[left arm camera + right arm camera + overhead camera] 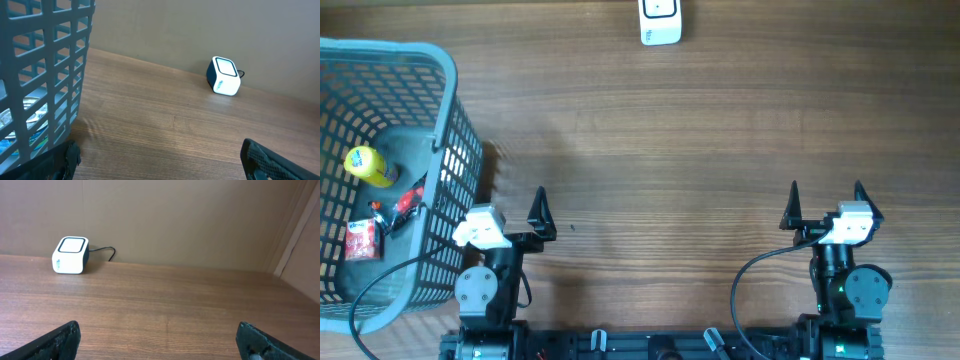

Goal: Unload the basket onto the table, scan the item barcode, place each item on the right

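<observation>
This looks like a mock shop checkout set up as a test station. A small white barcode scanner [660,20] with a cable sits on a wood-grain desk [670,150]. A blue plastic shopping basket [390,47] holds packaged goods [360,240]. Plain brown board panels [175,220] close off the desk behind.

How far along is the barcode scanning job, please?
Done: nothing that shows. In hand: nothing; the left gripper and right gripper are both open and empty. The items lie in the basket, and the scanner stands alone at the far edge of the table. Left: pick an item, then show its barcode to the scanner.
</observation>
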{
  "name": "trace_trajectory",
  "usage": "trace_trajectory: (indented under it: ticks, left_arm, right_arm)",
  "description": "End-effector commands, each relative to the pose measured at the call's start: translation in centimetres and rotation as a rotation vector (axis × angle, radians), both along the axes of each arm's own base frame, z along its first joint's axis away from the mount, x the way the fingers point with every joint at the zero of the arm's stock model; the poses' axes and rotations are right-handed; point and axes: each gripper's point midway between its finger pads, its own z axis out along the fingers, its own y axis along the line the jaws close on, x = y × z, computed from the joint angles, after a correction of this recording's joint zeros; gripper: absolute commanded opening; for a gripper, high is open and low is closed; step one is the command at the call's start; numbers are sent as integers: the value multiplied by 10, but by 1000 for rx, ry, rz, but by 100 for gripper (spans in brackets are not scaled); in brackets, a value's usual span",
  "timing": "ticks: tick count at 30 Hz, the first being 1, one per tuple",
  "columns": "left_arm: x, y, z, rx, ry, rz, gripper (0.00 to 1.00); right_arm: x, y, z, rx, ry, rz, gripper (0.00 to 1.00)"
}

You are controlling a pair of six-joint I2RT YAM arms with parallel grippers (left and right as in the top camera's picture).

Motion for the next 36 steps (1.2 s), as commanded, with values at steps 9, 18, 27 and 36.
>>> trace_trajectory:
  ticks: [9,18,27,36]
  left_arm:
    - [1,-2,-7,14,25,-13,100]
    - [1,-1,-7,14,25,-12,100]
    - [0,-12,-4,-8,15,-72,100]
    - [0,-19,-1,-65,6,-104,100]
  right_arm:
    - [2,1,-7,18,27,10,100]
    - [2,1,-7,18,27,10,100]
    - [2,1,-7,18,27,10,100]
    - [2,1,-7,18,27,10,100]
